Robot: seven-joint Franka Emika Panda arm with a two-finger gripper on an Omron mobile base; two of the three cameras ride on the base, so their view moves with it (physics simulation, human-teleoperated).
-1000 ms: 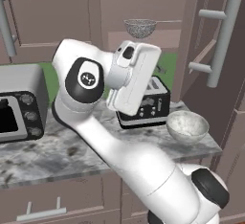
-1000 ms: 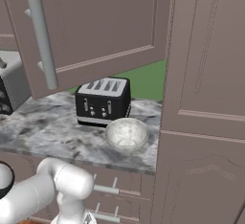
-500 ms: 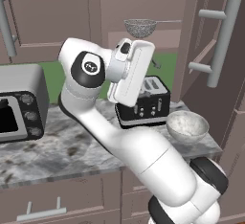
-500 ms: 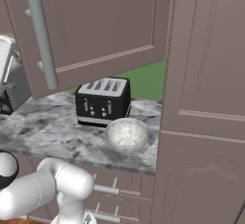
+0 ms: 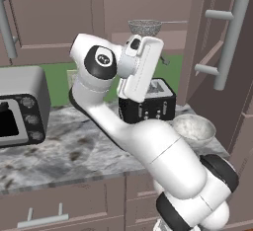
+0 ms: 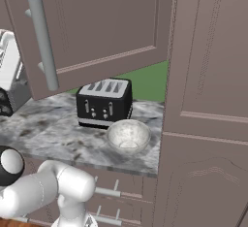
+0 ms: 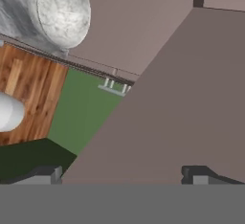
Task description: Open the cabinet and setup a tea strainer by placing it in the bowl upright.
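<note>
The cabinet (image 5: 163, 8) stands open, its door (image 5: 217, 77) swung out to the right with the long grey bar handle (image 5: 230, 42). On its inner shelf rests the silver mesh tea strainer (image 5: 145, 27). My white hand (image 5: 142, 69) hangs just below that shelf, in front of the toaster. The speckled off-white bowl (image 5: 193, 129) sits on the counter at the right, also visible as the bowl (image 6: 128, 136) and the bowl (image 7: 62, 10). My gripper (image 7: 122, 175) is open, nothing between its fingertips (image 7: 45, 174), facing the brown door panel.
A black toaster (image 5: 148, 104) stands behind the bowl, and a grey microwave (image 5: 20, 106) is at the left of the marble counter (image 5: 74, 151). The open door (image 6: 97, 27) with its handle (image 6: 43, 44) overhangs the counter. Drawer fronts (image 5: 49, 210) lie below.
The arm's upper joints have swung up and to the right, and the hand has tilted and risen slightly in front of the toaster. The jaws stayed open.
</note>
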